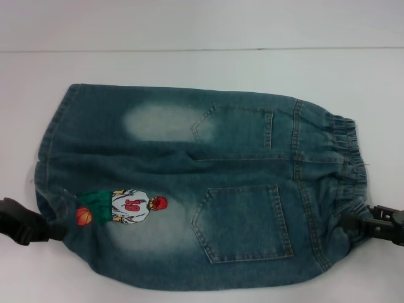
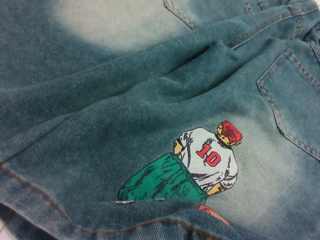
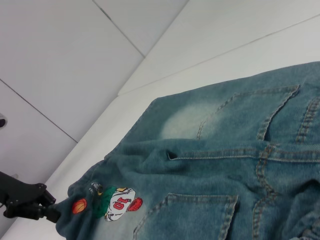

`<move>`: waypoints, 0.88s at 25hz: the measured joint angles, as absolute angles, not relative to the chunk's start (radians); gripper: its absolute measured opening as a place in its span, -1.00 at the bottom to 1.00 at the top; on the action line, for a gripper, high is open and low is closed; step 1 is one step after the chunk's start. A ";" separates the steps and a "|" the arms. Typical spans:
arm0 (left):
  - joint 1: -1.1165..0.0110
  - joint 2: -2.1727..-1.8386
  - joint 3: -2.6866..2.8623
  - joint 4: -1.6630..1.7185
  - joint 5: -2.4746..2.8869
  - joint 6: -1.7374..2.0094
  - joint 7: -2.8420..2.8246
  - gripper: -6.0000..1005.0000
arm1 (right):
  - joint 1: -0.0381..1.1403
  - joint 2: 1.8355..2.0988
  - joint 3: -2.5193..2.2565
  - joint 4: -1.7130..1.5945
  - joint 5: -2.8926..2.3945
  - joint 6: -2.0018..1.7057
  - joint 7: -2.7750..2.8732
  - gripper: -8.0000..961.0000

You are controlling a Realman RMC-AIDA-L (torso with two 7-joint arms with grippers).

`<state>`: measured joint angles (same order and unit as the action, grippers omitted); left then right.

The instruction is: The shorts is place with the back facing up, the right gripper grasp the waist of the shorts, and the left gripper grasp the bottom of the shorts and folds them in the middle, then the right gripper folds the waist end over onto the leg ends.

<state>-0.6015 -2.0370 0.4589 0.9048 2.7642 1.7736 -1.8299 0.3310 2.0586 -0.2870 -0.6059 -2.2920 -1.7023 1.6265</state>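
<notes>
The blue denim shorts [image 1: 189,189] lie back up on the white table, both patch pockets showing. The ruffled waist [image 1: 344,158] is on the right and the flat leg hems [image 1: 50,145] are on the left. My left gripper [image 1: 53,230] is shut on the near leg hem, right beside the embroidered player [image 1: 129,205] and his basketball. From the right wrist view the same left gripper [image 3: 52,212] pinches that hem corner. My right gripper [image 1: 350,222] is shut on the near end of the waist, where the fabric bunches. Denim [image 2: 150,100] fills the left wrist view, creased above the player [image 2: 200,165].
The white table [image 1: 189,69] runs bare behind the shorts to its far edge. Beyond that edge, grey floor [image 3: 60,60] shows in the right wrist view. A fold ridge [image 1: 252,159] runs along the shorts' centre seam.
</notes>
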 joint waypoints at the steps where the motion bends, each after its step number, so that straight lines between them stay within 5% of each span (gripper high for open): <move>1: -0.601 -2.037 0.459 0.905 2.764 1.774 -1.830 -0.83 | 0.334 2.059 -0.288 -0.606 -2.294 -1.700 1.628 0.66; 22: -0.605 -2.037 0.460 0.904 2.763 1.773 -1.830 -0.83 | 0.279 2.048 -0.286 -0.606 -2.311 -1.696 1.638 0.53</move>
<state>-0.6045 -2.0372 0.4595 0.9035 2.7631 1.7725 -1.8299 0.2786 2.0476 -0.2858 -0.6060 -2.3110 -1.6964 1.6381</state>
